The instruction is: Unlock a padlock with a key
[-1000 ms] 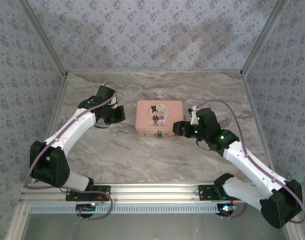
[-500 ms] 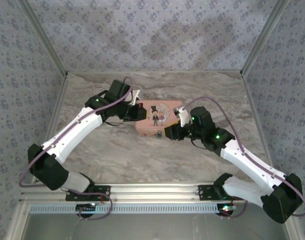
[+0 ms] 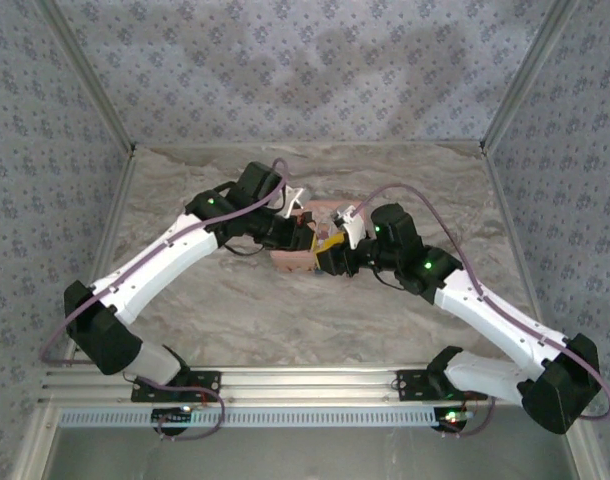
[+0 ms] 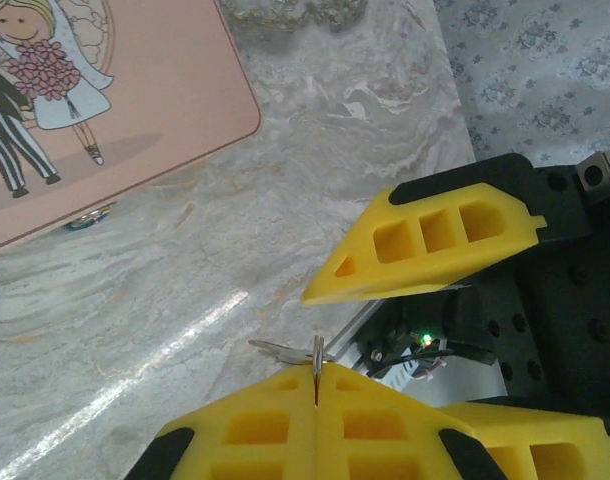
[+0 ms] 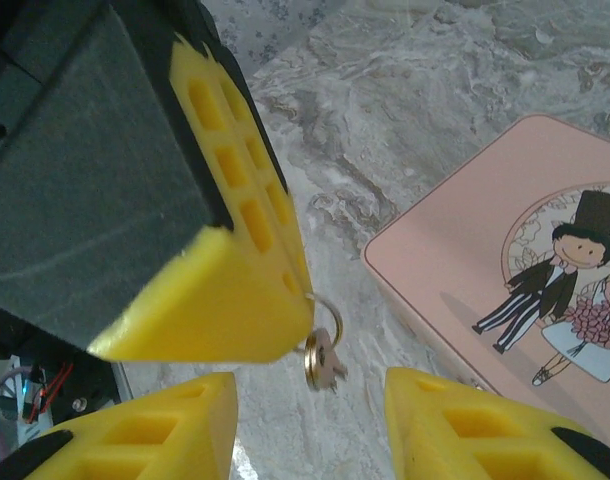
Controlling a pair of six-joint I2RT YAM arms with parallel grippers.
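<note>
Right wrist: left gripper [image 5: 285,320] clenches the key [image 5: 325,362]; right gripper [image 5: 310,410] gapes at six o'clock; padlock [image 4: 85,216] not yet reached.

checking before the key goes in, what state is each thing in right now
left fingers, shut on the key's ring
right fingers, open, holding nothing
key, dangling below the left fingers, not in any lock
pink box, lid closed
padlock, at the box's front edge, too small to tell if locked

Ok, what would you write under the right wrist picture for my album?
Left claw dangles the key by its ring in front of the open fingers of the right claw, beside the pink box.
</note>
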